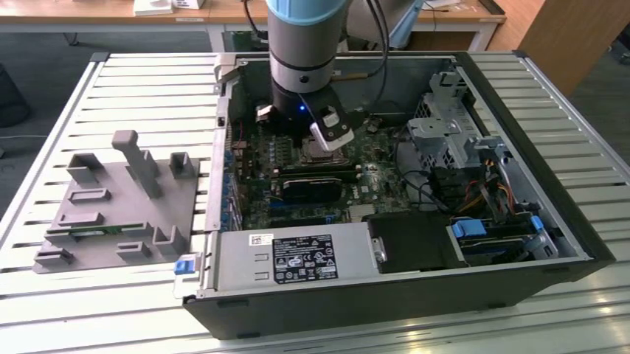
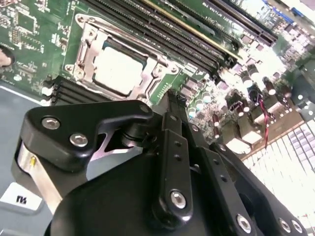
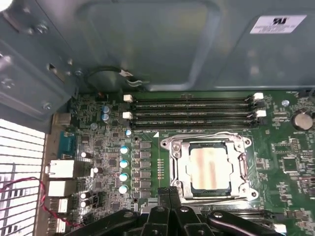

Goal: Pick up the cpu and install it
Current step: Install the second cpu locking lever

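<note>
Exterior view, taken from its left across to its right: a grey plastic fixture block with upright posts and slots [image 1: 118,210] lies on the white slatted metal table [image 1: 147,81], right beside the open black computer case [image 1: 394,295] that fills the middle and the exterior view's right. Inside the case the green motherboard [image 1: 295,184] lies flat, and the grey-and-blue robot arm [image 1: 305,44] comes straight down over it, with the black gripper [image 1: 315,144] just above the socket area. Further toward the exterior view's right sit a silver drive cage [image 1: 438,136] and a bundle of black and coloured cables [image 1: 462,195], with a labelled grey power supply box [image 1: 295,258] along the near side of the case. In both wrist views the cpu [image 3: 210,166], a small flat square chip with a pale silvery top, lies seated inside the silver metal socket frame [image 3: 176,167] on the board, beside the long black memory slots [image 3: 194,112]. The gripper's black fingers [image 3: 170,206] are closed flat together with nothing held between them, close to the edge of the socket frame and clear of the chip.
</note>
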`<state>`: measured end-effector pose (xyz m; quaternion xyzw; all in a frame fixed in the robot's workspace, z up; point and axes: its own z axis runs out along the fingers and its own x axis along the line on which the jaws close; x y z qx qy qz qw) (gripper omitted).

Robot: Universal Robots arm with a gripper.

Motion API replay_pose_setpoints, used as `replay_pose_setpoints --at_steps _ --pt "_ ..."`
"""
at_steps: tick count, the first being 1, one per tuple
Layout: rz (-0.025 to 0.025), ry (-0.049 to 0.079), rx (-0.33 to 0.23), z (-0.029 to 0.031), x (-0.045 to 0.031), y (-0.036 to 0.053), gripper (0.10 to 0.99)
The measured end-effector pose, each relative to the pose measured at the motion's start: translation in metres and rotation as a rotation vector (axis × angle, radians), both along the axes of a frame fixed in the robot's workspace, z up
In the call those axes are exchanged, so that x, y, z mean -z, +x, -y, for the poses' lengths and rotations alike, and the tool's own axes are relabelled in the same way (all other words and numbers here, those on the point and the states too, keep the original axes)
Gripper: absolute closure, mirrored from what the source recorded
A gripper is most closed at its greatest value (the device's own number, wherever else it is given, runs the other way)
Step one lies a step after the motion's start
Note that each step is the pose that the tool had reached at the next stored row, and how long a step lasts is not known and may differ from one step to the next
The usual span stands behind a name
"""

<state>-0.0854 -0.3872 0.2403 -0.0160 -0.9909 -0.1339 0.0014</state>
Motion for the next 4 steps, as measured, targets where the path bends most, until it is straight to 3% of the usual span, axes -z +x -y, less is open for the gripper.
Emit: replay_pose_setpoints --at_steps 4 --pt "0.0000 0.000 0.000 0.0000 -0.0070 0.0000 0.980"
